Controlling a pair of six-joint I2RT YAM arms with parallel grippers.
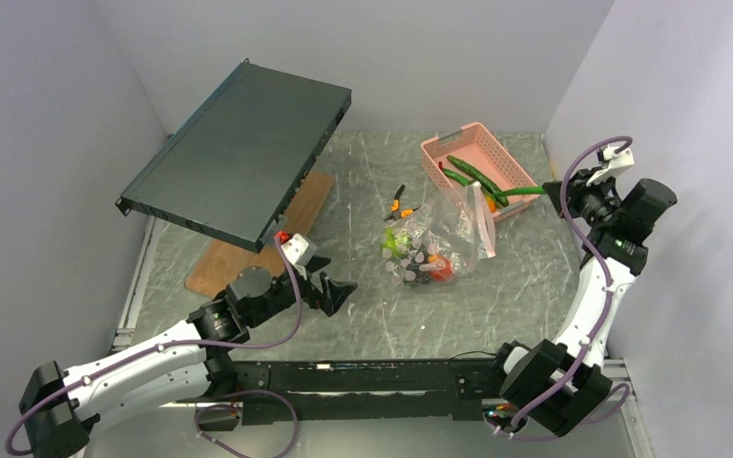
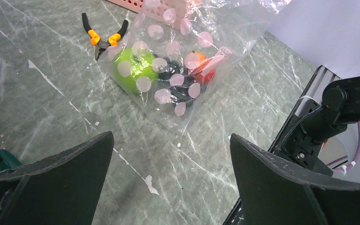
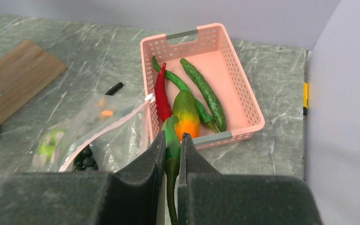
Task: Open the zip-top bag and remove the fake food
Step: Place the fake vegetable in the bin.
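My right end effector (image 3: 172,140) clenched on green chili pepper (image 3: 171,164) by pink basket's (image 3: 251,101) 6 o'clock rim; my left end effector (image 2: 171,138) released, zip-top bag (image 2: 187,51) at 12 o'clock.

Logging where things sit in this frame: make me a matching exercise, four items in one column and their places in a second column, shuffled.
Items
1. green apple
2. mango
3. pliers
4. long green piece

Places
A. in the pink basket
B. pinched in the shut right hand
C. on the table, beside the zip-top bag
D. inside the zip-top bag

Pairs: 1-D, 2-A, 3-C, 4-B
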